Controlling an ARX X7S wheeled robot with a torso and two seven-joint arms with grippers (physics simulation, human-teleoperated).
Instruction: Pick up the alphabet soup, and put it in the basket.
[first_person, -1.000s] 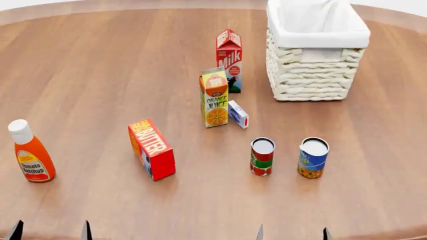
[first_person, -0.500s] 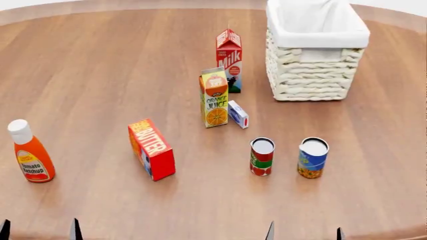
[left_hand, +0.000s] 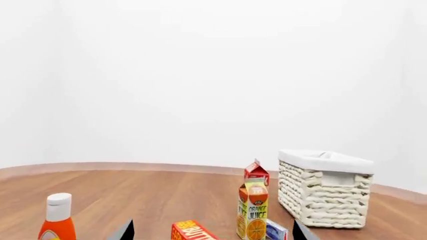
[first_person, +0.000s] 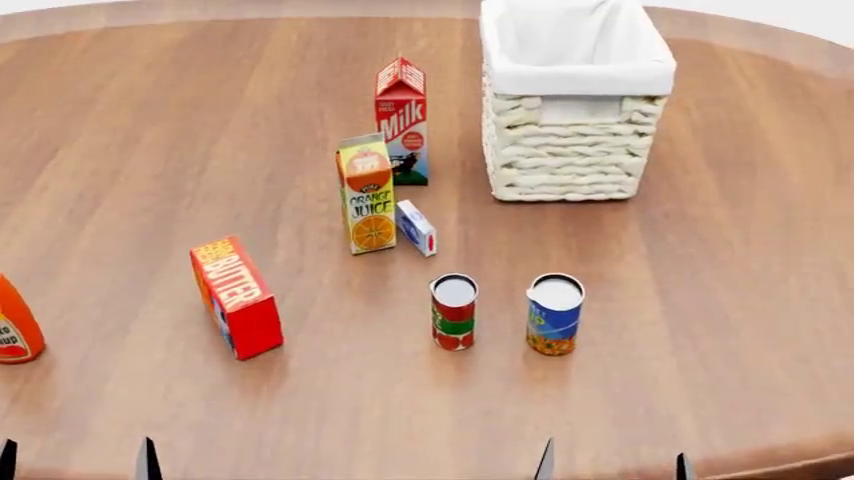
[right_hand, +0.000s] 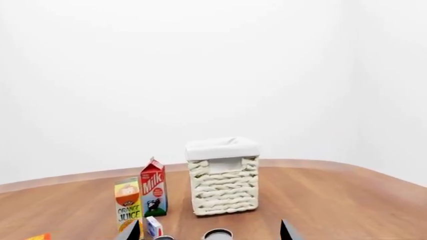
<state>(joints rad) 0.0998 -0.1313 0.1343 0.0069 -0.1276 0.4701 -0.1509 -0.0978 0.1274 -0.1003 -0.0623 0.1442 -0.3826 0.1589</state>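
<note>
Everything slides left in our head view; both claws (first_person: 74, 460) (first_person: 614, 460) stay spread low. On brown wood table (first_person: 747, 300), white walls around, blue-labelled soup can (first_person: 554, 315) stands near cream wicker basket (first_person: 567, 150)

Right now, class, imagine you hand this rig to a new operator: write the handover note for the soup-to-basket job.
Left pincer: open, empty, low at the near table edge.
Right pincer: open, empty, also at the near edge.
Alphabet soup: upright on the table, ahead of the right pincer, beside the red and green can, not touching it.
Basket: farther back, beyond the soup.
Done: nothing grasped.
Left: reach, grip the soup, lift, place it in the basket.
</note>
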